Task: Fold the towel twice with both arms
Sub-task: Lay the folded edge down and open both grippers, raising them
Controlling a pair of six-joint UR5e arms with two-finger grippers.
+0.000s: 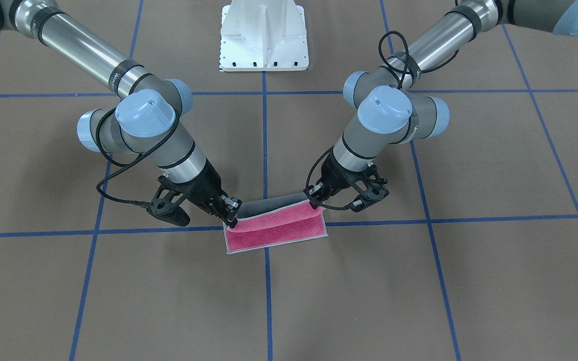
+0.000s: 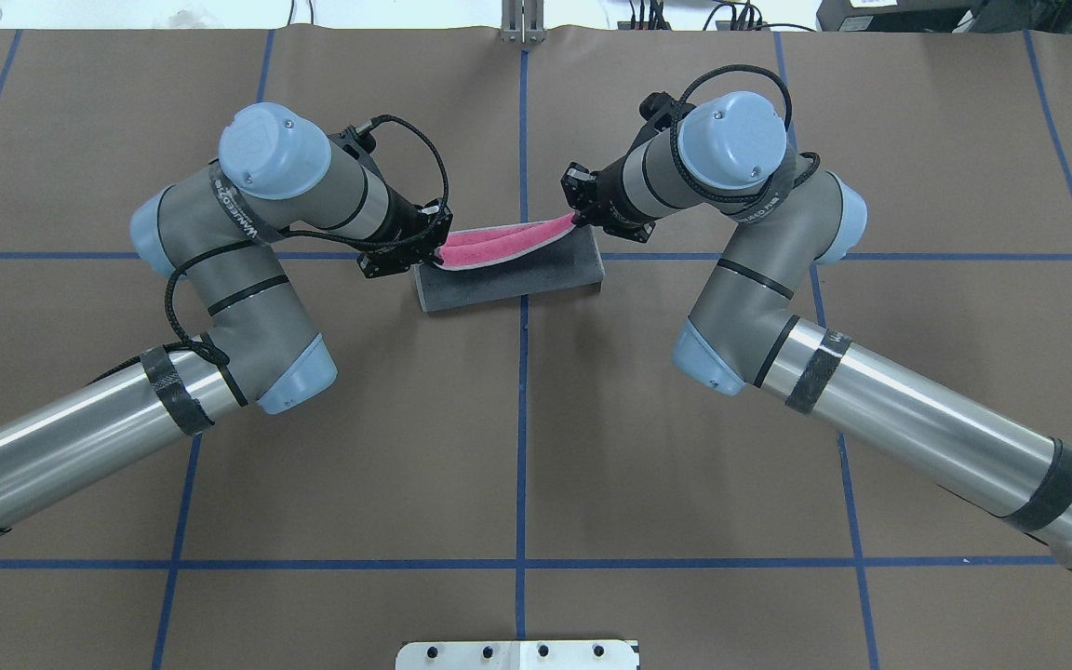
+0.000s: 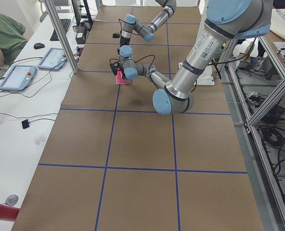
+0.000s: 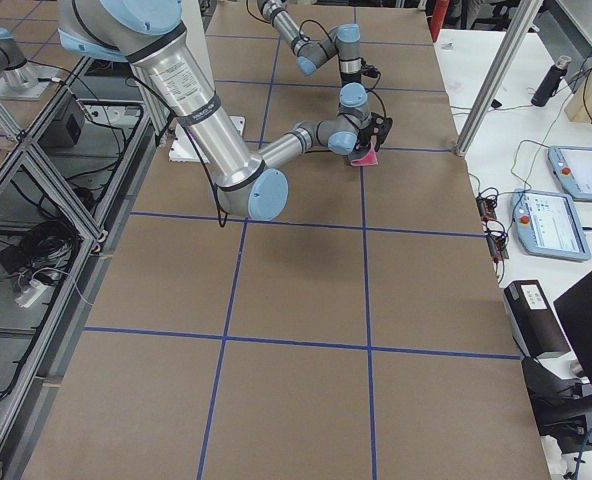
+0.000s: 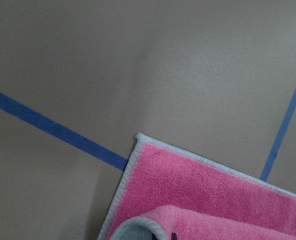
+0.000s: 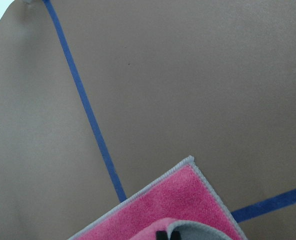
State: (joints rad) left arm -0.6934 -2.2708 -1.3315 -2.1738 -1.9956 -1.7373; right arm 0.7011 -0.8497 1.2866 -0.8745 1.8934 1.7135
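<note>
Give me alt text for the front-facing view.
The left end effector, on the view's right, and the right end effector, on its left, each pinch a corner of a pink-and-grey towel, holding one edge raised over a brown table with blue grid lines.

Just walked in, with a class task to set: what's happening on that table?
Two robot arms are partway through folding the towel. The left gripper and the right gripper each pinch one end of a raised edge, held off the surface between them. The rest lies pink face up on the brown table, and the raised part shows grey toward the robot. This fold is not yet laid flat.
</note>
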